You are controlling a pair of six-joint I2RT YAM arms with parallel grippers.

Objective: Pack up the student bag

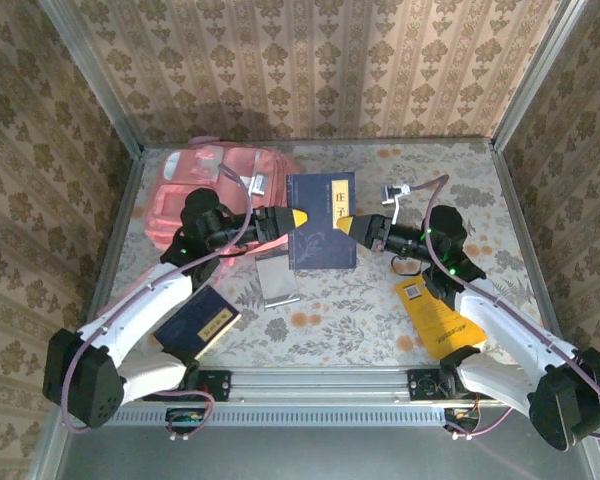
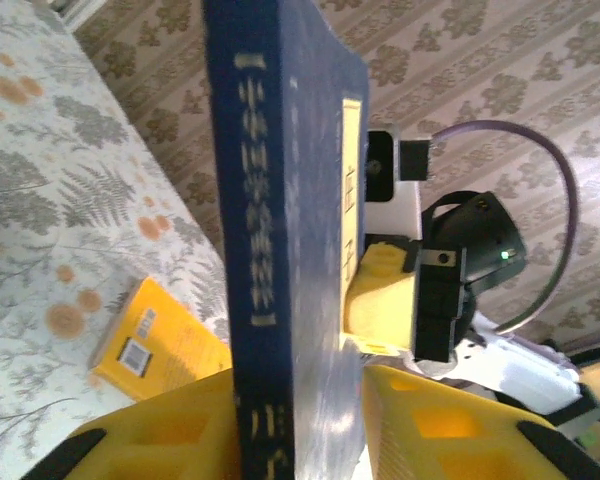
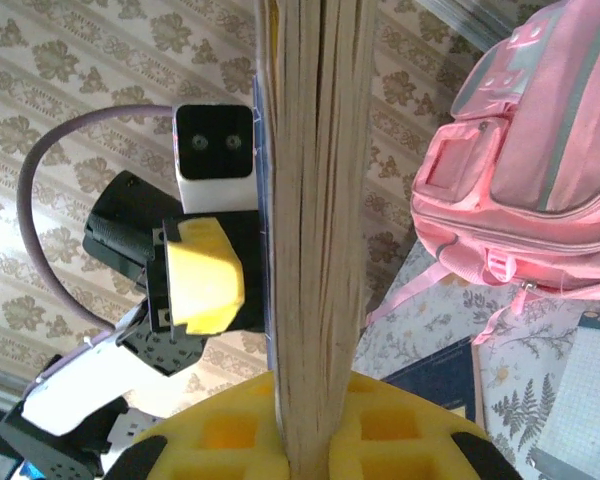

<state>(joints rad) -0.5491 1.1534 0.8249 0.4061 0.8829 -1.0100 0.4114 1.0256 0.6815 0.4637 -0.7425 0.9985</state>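
Observation:
The student bag [image 1: 220, 190], a large pink backpack, lies at the back left of the table and appears in the right wrist view [image 3: 540, 180]. A dark blue book [image 1: 322, 222] hangs upright over the table's middle between both grippers. My right gripper [image 1: 345, 225] is shut on its page edge [image 3: 315, 200], the yellow fingers [image 3: 450, 420] pressed against the pages. My left gripper [image 1: 298, 217] straddles the spine [image 2: 270, 200]. Its jaws are slightly parted, with a thin gap at the cover beside one finger [image 2: 430, 420].
A second blue book [image 1: 198, 322] lies near the left arm. A yellow book [image 1: 438, 312] lies under the right arm. A pale notebook [image 1: 277, 280] lies below the held book, and the right arm's wrist camera sits behind the right gripper. Patterned walls enclose the table.

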